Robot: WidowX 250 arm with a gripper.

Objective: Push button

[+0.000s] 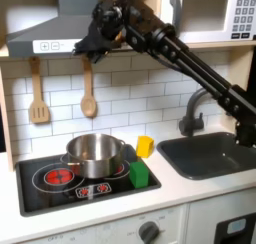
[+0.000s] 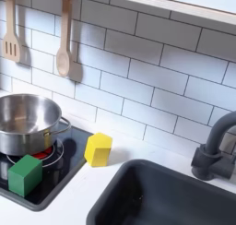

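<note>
In the first exterior view, your gripper (image 1: 82,45) sits high against the range hood (image 1: 45,28); you can't tell how its jaws stand. Which button is meant is unclear, possibly on the hood's face. A misjudged push could slide off and knock the wooden spoon (image 1: 88,91).

In the second exterior view, 2 blocks, yellow (image 2: 98,148) and green (image 2: 26,174), sit beside the pot (image 2: 28,121), safe unless you drop low.

Silver pot (image 1: 94,154); yellow block (image 2: 98,148); green block (image 2: 25,174); white tiles (image 2: 138,72).
</note>
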